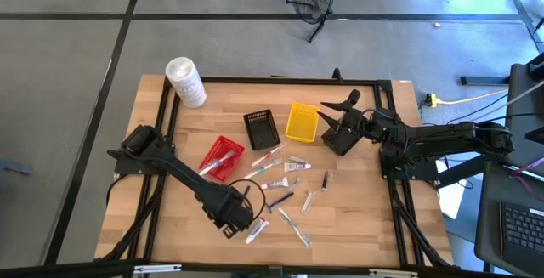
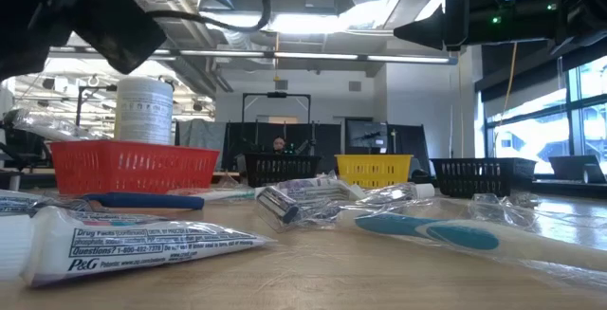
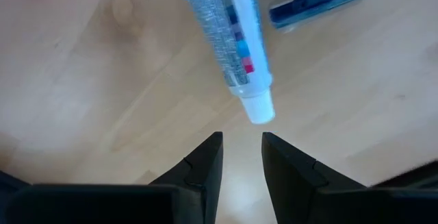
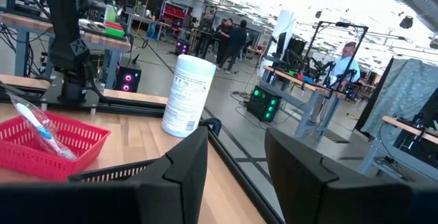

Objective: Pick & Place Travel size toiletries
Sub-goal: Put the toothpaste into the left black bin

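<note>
Left gripper poised over a loose toothpaste tube

The left gripper [image 1: 252,218] hangs low over the near part of the table [image 1: 357,218], just toward the front edge from the red basket [image 1: 220,157]. Its fingers [image 3: 205,162] stand slightly apart with nothing between them; a white toothpaste tube [image 3: 229,39] lies on the wood just beyond their tips, cap toward them, not touching. Past it a blue razor head [image 3: 316,1] is cut off at the frame.

The rest of the travel size toiletries [image 1: 285,180] lie scattered between the red basket and the table's right half, with bare wood toward the front right corner. One wrapped item [image 4: 41,131] sits inside the red basket.

Beyond the red basket stand the black basket [image 1: 261,128], the yellow basket [image 1: 302,121] and, at the far left corner, the white tub [image 1: 185,81].

The right gripper [image 1: 342,108] waits just beside the yellow basket, raised, fingers [image 4: 185,162] parted and holding nothing. Its fingertips are easy to make out from above
</note>
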